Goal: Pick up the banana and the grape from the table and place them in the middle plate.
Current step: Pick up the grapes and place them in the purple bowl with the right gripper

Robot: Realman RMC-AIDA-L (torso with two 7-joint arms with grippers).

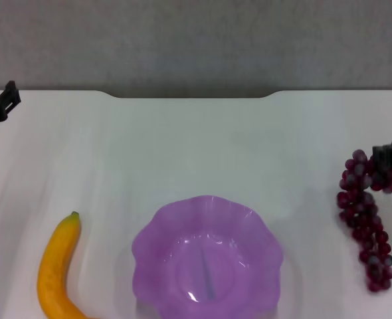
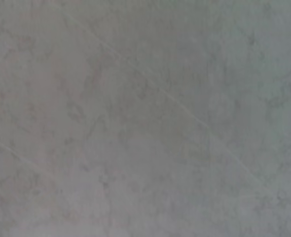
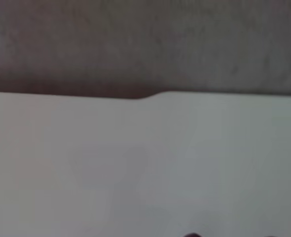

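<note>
The banana (image 1: pixel 55 269) lies on the white table (image 1: pixel 202 146) at the near left, its green stem tip pointing away from me. The middle plate (image 1: pixel 157 234), a purple scalloped dish with nothing in it, sits at the near centre, just right of the banana. The grape (image 1: pixel 365 219) lies at the right as a tapering dark red bunch. My right gripper (image 1: pixel 390 158) shows at the right edge of the head view, right at the far top end of the bunch. Far from the banana, my left gripper (image 1: pixel 0 105) sits at the left edge near the table's far side.
The table's far edge has a wide notch (image 1: pixel 193 97) with a grey wall behind it. The right wrist view holds white table surface (image 3: pixel 145 163) and that far edge; the left wrist view holds only a grey mottled surface.
</note>
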